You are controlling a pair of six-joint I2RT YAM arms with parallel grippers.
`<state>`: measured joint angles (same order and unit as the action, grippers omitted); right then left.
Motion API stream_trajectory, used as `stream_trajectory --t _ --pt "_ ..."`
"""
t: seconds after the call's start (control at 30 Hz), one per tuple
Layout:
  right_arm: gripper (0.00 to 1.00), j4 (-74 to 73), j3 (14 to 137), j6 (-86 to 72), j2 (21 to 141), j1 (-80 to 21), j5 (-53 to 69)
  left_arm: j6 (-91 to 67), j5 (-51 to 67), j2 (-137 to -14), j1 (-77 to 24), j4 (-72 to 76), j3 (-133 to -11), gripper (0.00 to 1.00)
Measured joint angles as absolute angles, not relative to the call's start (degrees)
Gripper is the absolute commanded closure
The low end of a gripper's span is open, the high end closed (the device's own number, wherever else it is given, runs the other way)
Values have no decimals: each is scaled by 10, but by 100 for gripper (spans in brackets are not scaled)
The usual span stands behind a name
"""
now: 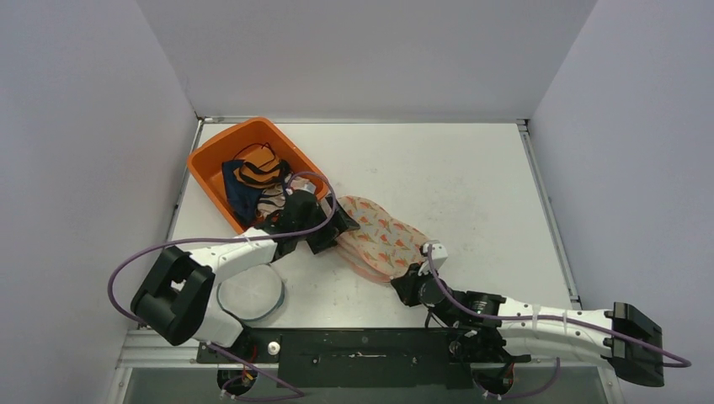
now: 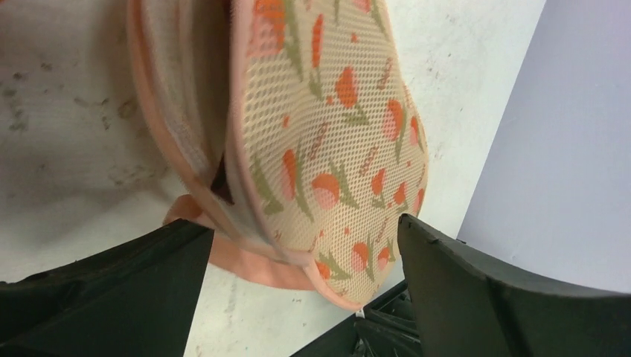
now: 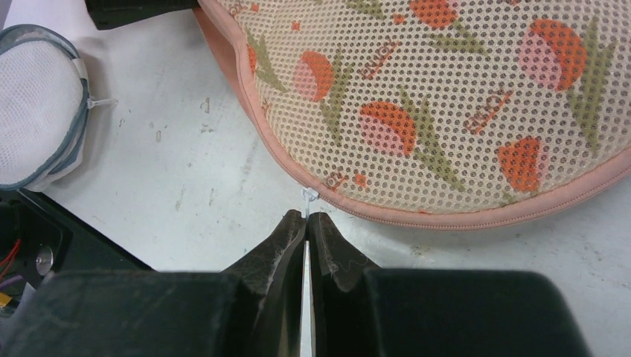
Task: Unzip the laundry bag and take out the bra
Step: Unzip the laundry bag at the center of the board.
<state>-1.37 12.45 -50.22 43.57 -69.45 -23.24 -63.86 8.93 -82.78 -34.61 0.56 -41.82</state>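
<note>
Tulip-print mesh laundry bag (image 1: 383, 240) lies flat mid-table (image 1: 488, 185), set diagonally. R end effector (image 3: 306, 219) is at the bag's near edge, jaws pressed together on the small white zip pull (image 3: 306, 195). The tab looks pinched right at the tips, which makes sense, since the pull is the only handle for running the zip round the pink trim (image 3: 476, 220).

L end effector (image 1: 335, 231) is at the bag's far-left end, jaws wide apart w/ nothing in them. L wrist view shows that end of the bag framed btw the fingers (image 2: 111, 297), not gripped. Prob parked there ready to pin the fabric so the bag won't drag along when R pulls.

The seam at that end gapes a little, w/ a dark sliver (image 2: 220, 180) inside. Could be the bra, can't tell; otherwise the bra isn't visible and I'd judge it's inside the bag.

Far-left of the bag is an orange bin (image 1: 205, 172) w/ garments, and near-left of it a round white mesh pouch (image 1: 250, 292).

The zip along the bag's near edge looks partly open, so unzipping is the step in hand and removal isn't begun
</note>
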Motion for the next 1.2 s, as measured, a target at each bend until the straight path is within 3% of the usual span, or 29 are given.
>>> stream_trajectory --t 0.37,0.6,0.83,0.93,1.0,1.1,1.17,1.2 --pt "95 65 156 -452 561 -679 -201 -684 105 -677 -378 -15 -291 3" --pt "95 110 200 -422 617 -672 -173 -708 91 -675 -446 -9 -303 0" --pt "95 122 201 -415 606 -672 -155 -716 83 -766 -447 25 -347 23" --pt "95 121 201 -415 588 -672 -152 -716 83 -799 -449 41 -364 43" --pt "95 121 201 -415 577 -672 -151 -716 83 -816 -449 49 -372 63" --pt "95 117 201 -415 567 -672 -151 -717 83 -837 -449 59 -379 87" --pt "95 111 201 -415 561 -672 -151 -719 82 -844 -449 62 -380 99" --pt "95 106 201 -416 556 -672 -151 -719 82 -846 -449 63 -380 100"
